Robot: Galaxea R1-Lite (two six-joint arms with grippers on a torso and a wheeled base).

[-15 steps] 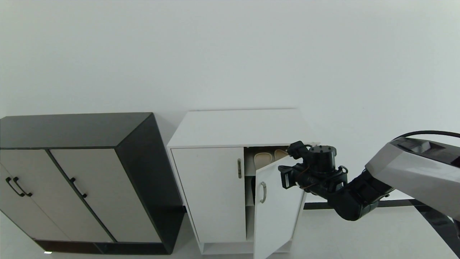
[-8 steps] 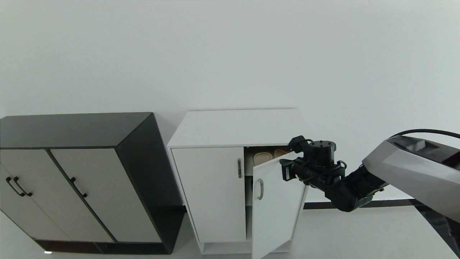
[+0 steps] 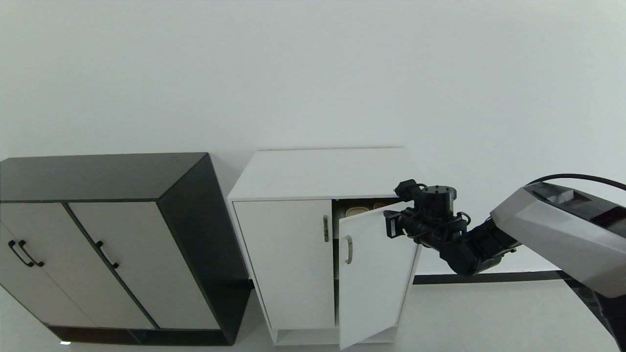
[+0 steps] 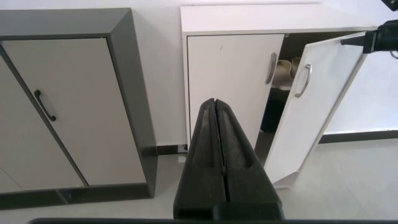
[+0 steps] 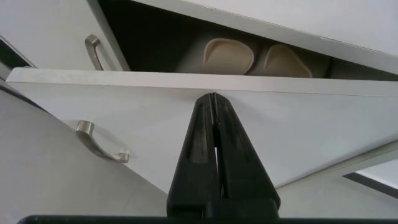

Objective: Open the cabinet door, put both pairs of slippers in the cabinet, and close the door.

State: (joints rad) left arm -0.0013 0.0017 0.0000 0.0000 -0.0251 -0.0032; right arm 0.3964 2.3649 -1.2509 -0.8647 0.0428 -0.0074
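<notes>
In the head view, at 6 o'clock from centre: white cabinet (image 3: 323, 173) with 2 doors. Of these, left door (image 3: 283, 264) shut flat; right door (image 3: 376, 274) ajar at a small angle, hinged along its 3 o'clock side, with a metal handle (image 3: 348, 249) near its free 9 o'clock edge.

Inside the cabinet, seen through the gap at 12 o'clock of the right door's top edge: 1 pair of beige slippers (image 5: 227, 56), side by side on the upper shelf. Lower in the gap, only a dark patch, too dim to tell.

Against the outer face of the right door, tip at its top edge and toward the hinge side: right gripper (image 5: 214, 106), fingers pressed together, clamped on nothing.

Well apart from both cabinets, pointing toward the white one: left gripper (image 4: 214, 109), fingers likewise together, holding nothing.

Just beside the white cabinet, at its 9 o'clock: black cabinet (image 3: 98, 176) with 3 beige doors, all shut.
</notes>
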